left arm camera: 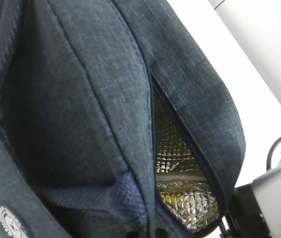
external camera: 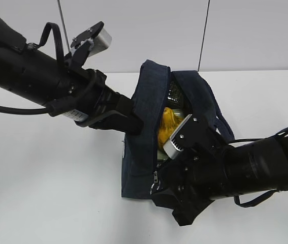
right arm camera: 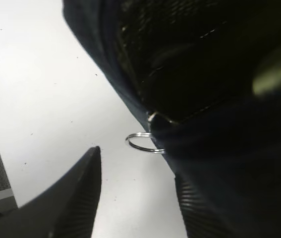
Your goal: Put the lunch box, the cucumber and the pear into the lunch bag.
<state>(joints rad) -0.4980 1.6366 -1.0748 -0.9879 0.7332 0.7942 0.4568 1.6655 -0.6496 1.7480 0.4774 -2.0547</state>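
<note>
The lunch bag point(external camera: 144, 137) stands on the white counter point(external camera: 47, 173), its top gaping so the silvery lining point(left arm camera: 177, 163) shows, with the yellow pear point(external camera: 168, 124) inside. The left gripper point(external camera: 133, 124) presses into the bag's left wall; its jaws are shut, pinching it. The right gripper point(right arm camera: 138, 191) has its jaws spread wide, one finger point(right arm camera: 81, 193) over bare counter, the other seemingly against the bag, near the zipper ring point(right arm camera: 142, 143), clasping nothing.
</note>
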